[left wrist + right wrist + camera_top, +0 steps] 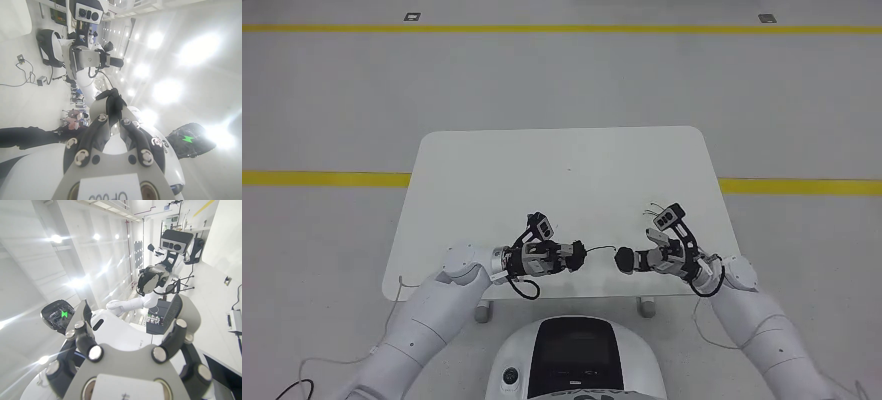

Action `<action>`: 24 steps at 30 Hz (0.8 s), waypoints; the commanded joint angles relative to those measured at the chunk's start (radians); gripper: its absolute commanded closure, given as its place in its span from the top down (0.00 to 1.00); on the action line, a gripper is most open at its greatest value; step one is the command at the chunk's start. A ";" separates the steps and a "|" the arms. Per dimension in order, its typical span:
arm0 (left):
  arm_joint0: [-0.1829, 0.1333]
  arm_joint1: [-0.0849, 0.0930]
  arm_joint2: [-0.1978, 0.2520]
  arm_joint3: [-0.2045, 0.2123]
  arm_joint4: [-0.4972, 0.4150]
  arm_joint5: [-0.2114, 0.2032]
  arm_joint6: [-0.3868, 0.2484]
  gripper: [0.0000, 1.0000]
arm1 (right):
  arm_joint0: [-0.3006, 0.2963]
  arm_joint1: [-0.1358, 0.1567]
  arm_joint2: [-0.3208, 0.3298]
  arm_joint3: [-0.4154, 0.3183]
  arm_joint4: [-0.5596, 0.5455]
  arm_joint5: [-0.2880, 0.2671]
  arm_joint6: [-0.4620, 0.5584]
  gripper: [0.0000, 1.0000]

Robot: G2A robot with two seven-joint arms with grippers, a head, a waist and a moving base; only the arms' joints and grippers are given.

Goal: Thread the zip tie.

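White surface (pixel 562 160) seen from above, with both arms held over its near part, facing each other. The left fingers (pixel 98 108) are clenched tight on a thin black zip tie (pixel 600 249). The tie is held in the air and sticks out sideways toward the other arm. The right fingers (pixel 171 311) are spread wide apart, with nothing between them. The tie's free tip is just beside them. Whether it touches them cannot be told.

A white, round-cornered table (pixel 562 160) stands on grey floor (pixel 332 100).
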 commanded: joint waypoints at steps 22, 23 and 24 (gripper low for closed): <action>0.000 0.000 0.000 0.000 0.000 0.000 0.000 0.00 | 0.034 -0.035 -0.054 0.042 0.085 -0.025 -0.054 1.00; 0.000 0.000 0.000 0.000 0.000 0.000 0.000 0.00 | 0.037 -0.036 -0.055 0.045 0.084 -0.027 -0.053 1.00; 0.000 0.000 0.000 0.000 0.000 0.000 0.000 0.00 | 0.037 -0.036 -0.055 0.045 0.084 -0.027 -0.053 1.00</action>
